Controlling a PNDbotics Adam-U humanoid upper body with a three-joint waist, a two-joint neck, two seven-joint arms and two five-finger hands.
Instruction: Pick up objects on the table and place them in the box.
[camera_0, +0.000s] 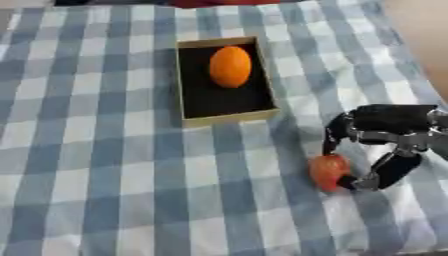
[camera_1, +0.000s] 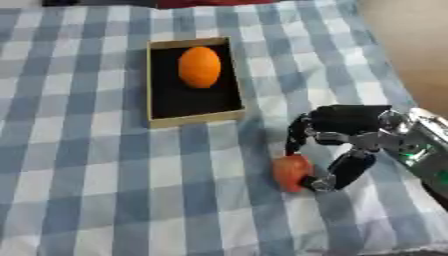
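Left eye view: orange (camera_0: 230, 66) already lying in box (camera_0: 224, 118) on checked desk (camera_0: 87, 150). Am curling my right robot hand (camera_0: 385, 145) around red fruit (camera_0: 328, 171), thumb and fingers pinching it near cloth.

Right eye view: red fruit sitting well apart from box; needing lifting, carrying, placing. My left robot hand not showing.

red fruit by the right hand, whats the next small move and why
Probably close the right hand round the red fruit and lift it. The fingers and thumb already curl about it where it lies on the checked cloth, whether they grip it yet is unclear. The box with the orange lies up and to the left, so that is where it goes.
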